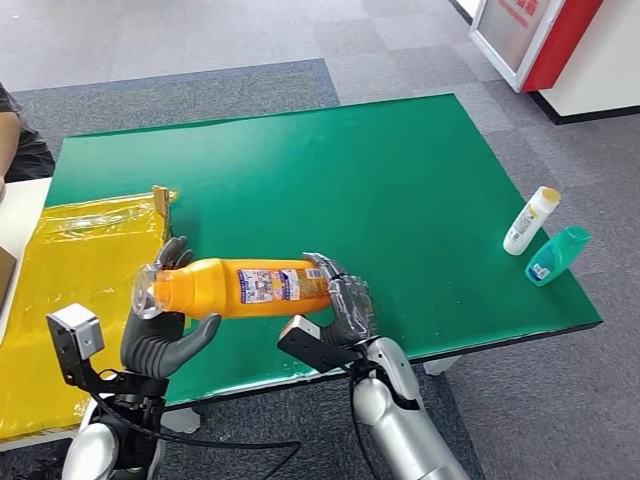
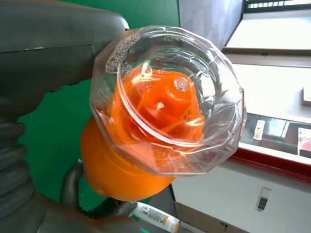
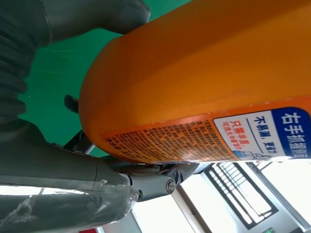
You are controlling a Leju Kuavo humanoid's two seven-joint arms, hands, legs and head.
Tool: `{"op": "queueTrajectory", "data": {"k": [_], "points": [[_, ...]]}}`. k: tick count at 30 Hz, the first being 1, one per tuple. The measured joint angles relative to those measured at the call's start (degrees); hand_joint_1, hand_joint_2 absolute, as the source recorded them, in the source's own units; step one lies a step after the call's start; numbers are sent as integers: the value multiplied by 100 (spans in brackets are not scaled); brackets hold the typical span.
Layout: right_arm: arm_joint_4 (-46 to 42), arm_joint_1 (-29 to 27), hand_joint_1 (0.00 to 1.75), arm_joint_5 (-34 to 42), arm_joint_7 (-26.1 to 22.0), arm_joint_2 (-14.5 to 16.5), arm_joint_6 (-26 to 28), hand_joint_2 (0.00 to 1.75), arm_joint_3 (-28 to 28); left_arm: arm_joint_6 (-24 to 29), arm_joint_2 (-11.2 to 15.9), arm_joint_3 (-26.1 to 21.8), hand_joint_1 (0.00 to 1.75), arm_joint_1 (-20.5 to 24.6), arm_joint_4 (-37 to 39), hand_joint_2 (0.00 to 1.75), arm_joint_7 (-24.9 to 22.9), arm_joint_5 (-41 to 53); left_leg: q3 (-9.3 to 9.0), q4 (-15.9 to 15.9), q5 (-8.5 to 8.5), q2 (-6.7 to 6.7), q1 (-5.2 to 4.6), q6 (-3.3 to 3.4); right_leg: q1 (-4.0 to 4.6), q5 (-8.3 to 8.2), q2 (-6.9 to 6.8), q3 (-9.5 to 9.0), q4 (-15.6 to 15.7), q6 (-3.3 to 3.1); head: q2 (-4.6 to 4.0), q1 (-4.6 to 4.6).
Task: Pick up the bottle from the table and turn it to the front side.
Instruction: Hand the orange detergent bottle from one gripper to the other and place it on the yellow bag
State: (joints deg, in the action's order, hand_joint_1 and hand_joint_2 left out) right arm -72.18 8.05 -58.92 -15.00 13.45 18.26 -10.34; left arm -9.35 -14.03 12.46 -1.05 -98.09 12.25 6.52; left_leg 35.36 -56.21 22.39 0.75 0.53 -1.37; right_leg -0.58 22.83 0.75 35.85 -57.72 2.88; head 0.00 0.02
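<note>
An orange bottle (image 1: 241, 288) with a clear cap (image 1: 145, 292) and a printed label is held lying sideways above the near edge of the green table (image 1: 317, 180). My left hand (image 1: 162, 335) cups its cap end and neck from below. My right hand (image 1: 343, 310) grips its base end. In the left wrist view the clear cap (image 2: 166, 99) faces the camera, with the orange bottle shoulder (image 2: 110, 170) behind it. The right wrist view has the orange bottle body (image 3: 205, 82) with its label text (image 3: 256, 131) against my right hand (image 3: 66, 179).
A small white bottle (image 1: 531, 220) and a teal bottle (image 1: 557, 255) stand near the table's right edge. A yellow plastic sheet (image 1: 72, 290) covers a surface on the left. A person's arm (image 1: 11, 140) is at the far left. A red and white cabinet (image 1: 543, 40) stands behind.
</note>
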Motion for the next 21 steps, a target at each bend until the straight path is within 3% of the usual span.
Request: {"op": "queueTrajectory", "data": {"k": [1,2,16,20,21], "points": [[-11,-6,175,8,1,1,-6,175,0,1,0,-1,168,0,-9,175,6,21,0,0,0,0,0,0,0,0,0,0,0,0,0,0],[-20,-10,175,11,1,1,-12,175,0,2,0,-1,175,0,-17,175,16,42,0,0,0,0,0,0,0,0,0,0,0,0,0,-1],[-65,-16,170,69,-3,2,-64,175,0,-185,24,-3,175,-1,-31,175,331,282,0,0,0,0,0,0,0,0,0,0,0,0,0,0],[-80,-14,0,98,-10,2,-69,175,0,-220,43,-3,175,-1,-31,175,415,322,0,0,0,0,0,0,0,0,0,0,0,0,0,-1],[-88,-14,0,114,-11,2,-75,175,0,-221,45,-3,175,-2,-36,175,438,335,0,0,0,0,0,0,0,0,0,0,0,0,0,0]]}}
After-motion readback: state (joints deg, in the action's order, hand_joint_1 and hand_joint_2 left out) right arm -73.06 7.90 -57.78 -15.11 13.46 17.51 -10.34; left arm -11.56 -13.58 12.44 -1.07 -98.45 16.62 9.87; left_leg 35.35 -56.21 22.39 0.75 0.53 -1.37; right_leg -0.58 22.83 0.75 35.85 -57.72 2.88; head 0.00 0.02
